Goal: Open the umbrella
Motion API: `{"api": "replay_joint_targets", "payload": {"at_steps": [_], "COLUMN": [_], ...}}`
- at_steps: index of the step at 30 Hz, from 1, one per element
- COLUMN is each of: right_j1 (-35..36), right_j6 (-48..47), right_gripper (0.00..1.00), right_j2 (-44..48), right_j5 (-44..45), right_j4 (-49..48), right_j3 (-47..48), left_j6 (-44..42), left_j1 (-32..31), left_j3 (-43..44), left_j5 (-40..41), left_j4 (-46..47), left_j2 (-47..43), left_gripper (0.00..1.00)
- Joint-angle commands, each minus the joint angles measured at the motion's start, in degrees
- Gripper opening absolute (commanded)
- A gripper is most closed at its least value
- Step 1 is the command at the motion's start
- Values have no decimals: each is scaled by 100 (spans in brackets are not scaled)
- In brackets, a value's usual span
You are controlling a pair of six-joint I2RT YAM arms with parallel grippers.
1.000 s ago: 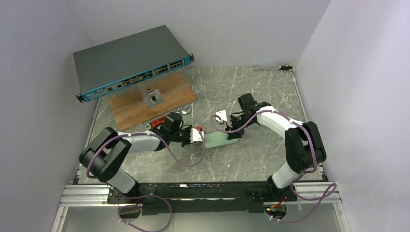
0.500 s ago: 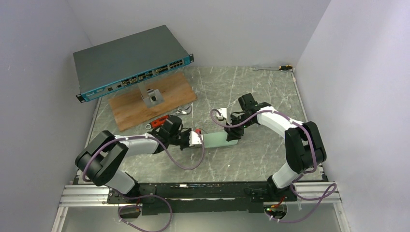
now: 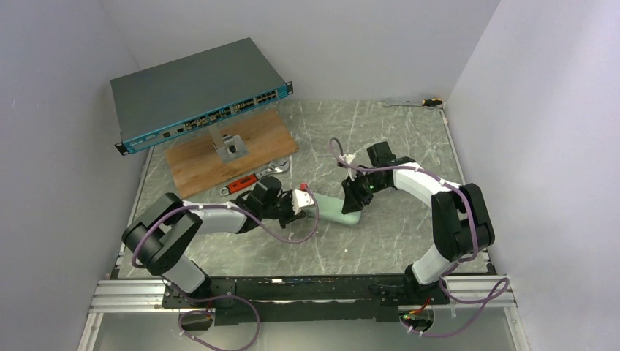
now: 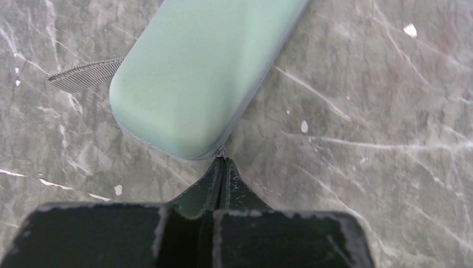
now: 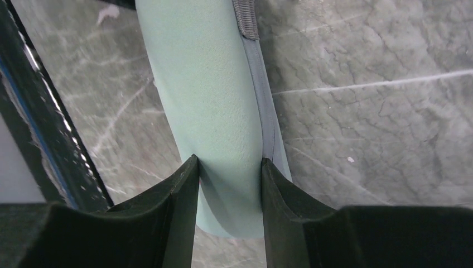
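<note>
Umbrella sleeve [image 3: 333,210]: one, clamped in right claw [image 5: 228,163].

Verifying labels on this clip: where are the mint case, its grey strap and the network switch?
mint case [image 4: 201,72]: left wrist view, middle of its top face.
grey strap [image 4: 83,75]: left wrist view, midway along the woven loop.
network switch [image 3: 194,88]: top external view, centre of its lid.

I find no legible text, brand, number or sign in any view; the only candidate markings, small pale specks on the blue front panel of the rack switch [image 3: 197,91] at upper left, are too small to read.
</note>
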State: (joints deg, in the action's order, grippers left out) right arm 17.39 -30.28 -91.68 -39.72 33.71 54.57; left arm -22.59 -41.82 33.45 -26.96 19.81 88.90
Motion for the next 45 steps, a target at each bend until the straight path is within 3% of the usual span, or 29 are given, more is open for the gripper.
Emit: {"api": "replay_joint_targets", "payload": {"at_steps": [1, 7, 19, 21, 22, 25, 26, 34, 40, 45], "right_j1": [-159, -268, -662, -663, -657, -704, -780, -1092, -698, -266], "right_j6": [1930, 3471, 5703, 5988, 5993, 5489, 5077, 2344, 1907, 1323], "right_gripper": [0, 0, 0, 0, 7, 73, 82, 87, 86, 87], "right_j2": [149, 478, 1175, 1231, 1217, 1311, 1338, 974, -483, -899], "right_j5": [105, 300, 1417, 1276, 1133, 868, 756, 417, 283, 521], "right_j4": [-1293, -2239, -3315, -3618, -3625, -3179, -2944, -1329, -434, -379], "right_j3": [-287, -878, -1874, -2024, -2025, -1853, -1780, -398, 1454, 2104], "left_j6": [802, 1094, 433, 475, 550, 422, 286, -684, -900, -948], "left_j1": [-96, -213, -1148, -1204, -1203, -1061, -994, -345, -155, -42], "left_j3": [391, 975, 1548, 1497, 1471, 1268, 1170, 1018, 1227, 1352], "left_j5": [-194, -45, -440, -536, -539, -518, -517, -742, -754, -658], "left_j4": [302, 254, -208, -269, -330, -574, -628, -1278, -1416, -1434], "left_j2": [171, 589, 961, 918, 894, 774, 708, 449, 522, 523], "left_gripper": [0, 0, 0, 0, 0, 0, 0, 0, 0, 0]}}
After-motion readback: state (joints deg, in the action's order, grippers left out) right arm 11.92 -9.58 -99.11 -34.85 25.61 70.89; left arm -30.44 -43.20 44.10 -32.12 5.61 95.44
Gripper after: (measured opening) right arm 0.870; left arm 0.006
